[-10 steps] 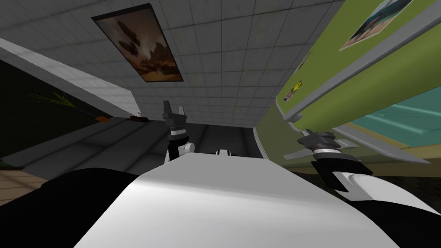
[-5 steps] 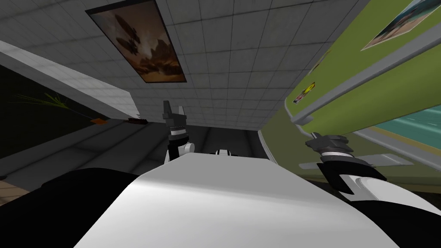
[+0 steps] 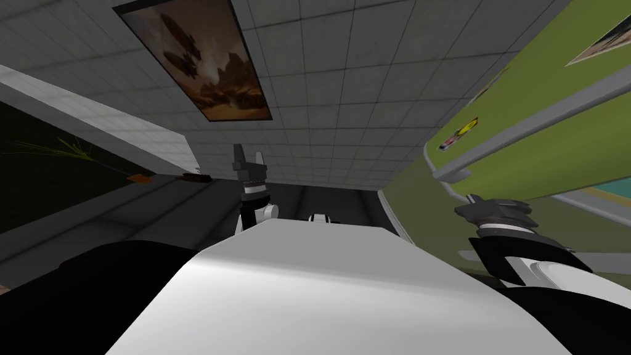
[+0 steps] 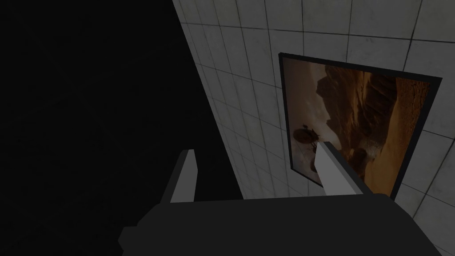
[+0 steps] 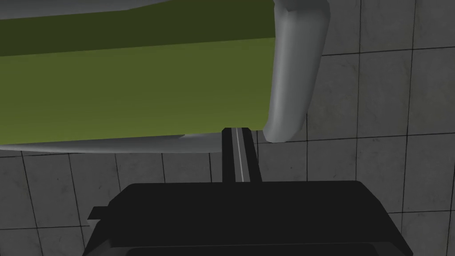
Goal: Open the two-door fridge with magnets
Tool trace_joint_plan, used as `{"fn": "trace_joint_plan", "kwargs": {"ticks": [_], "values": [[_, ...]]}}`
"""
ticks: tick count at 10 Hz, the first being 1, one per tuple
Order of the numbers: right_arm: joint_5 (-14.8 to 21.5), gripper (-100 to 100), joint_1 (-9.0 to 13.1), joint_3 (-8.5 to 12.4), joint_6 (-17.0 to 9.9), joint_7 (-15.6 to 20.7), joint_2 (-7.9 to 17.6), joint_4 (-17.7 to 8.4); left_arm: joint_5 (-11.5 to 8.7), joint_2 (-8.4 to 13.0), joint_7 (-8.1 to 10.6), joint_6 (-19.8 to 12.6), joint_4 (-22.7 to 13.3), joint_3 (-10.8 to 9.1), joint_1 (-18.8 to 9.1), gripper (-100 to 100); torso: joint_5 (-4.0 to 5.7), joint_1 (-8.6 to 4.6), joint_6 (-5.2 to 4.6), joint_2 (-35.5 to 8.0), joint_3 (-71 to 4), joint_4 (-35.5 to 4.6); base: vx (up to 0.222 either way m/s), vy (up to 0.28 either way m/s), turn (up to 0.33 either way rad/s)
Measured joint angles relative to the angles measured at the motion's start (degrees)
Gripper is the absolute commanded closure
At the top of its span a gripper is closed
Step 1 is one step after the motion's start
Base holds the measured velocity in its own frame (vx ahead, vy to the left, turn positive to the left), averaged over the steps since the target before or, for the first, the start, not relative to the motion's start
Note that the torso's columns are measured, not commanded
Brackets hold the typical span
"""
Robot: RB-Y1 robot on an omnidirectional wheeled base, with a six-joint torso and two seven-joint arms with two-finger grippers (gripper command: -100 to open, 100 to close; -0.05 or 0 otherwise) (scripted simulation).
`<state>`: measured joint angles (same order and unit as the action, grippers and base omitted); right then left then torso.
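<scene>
Item: right claw (image 5: 239,133), blades pinched together on nothing visible, tips at the edge of the green fridge door (image 5: 133,89) just beside its grey handle (image 5: 293,80); left claw (image 4: 255,150) idle, blades apart, empty; step judged door-pulling, next needing an outward swing.

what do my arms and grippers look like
The left arm and right arm are white with dark joints and a pale band at each wrist. The left gripper and right gripper are dark boxes with thin, light grey, blade-like fingers.

Fridge door (image 3: 530,148) stands right of framed picture (image 3: 197,61).
</scene>
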<state>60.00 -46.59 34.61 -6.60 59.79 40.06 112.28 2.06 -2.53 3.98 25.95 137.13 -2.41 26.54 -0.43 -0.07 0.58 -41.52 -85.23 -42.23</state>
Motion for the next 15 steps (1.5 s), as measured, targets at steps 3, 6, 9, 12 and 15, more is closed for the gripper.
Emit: {"fn": "trace_joint_plan", "kwargs": {"ticks": [3,6,9,12,15], "values": [[-0.56,100,0.00,1.53,-1.50,-0.05,0.26,-1.69,0.00,0.00,0.00,0.00,0.00,0.00,0.00,0,0.11,0.03,-0.43,-0.60,0.48,-0.16,0.223,0.268,0.016],[-1.40,100,0.04,2.90,-4.41,0.06,0.83,-3.53,0.00,0.00,0.00,0.00,0.00,0.00,0.00,0,0.46,-0.06,-0.59,-0.97,0.79,-0.12,0.182,0.225,0.006],[-2.35,-100,0.20,3.54,-4.67,-0.46,1.45,-4.89,0.00,0.02,0.00,-0.01,-0.01,-0.02,-0.02,0,0.57,-0.36,-0.61,-1.03,0.84,-0.14,0.079,0.053,-0.014],[-5.62,-100,-0.64,5.00,-3.73,-2.85,3.00,-6.52,0.00,0.02,0.00,0.00,0.00,-0.02,-0.01,0,0.76,-0.59,-0.49,-0.33,0.41,0.13,0.120,0.042,-0.027],[-8.99,-100,-1.53,5.61,-2.96,-5.08,4.53,-8.30,0.00,0.02,0.00,-0.01,-0.01,-0.01,-0.02,0,0.65,-0.94,-0.21,-0.14,0.24,0.10,0.109,0.049,-0.031]]}}
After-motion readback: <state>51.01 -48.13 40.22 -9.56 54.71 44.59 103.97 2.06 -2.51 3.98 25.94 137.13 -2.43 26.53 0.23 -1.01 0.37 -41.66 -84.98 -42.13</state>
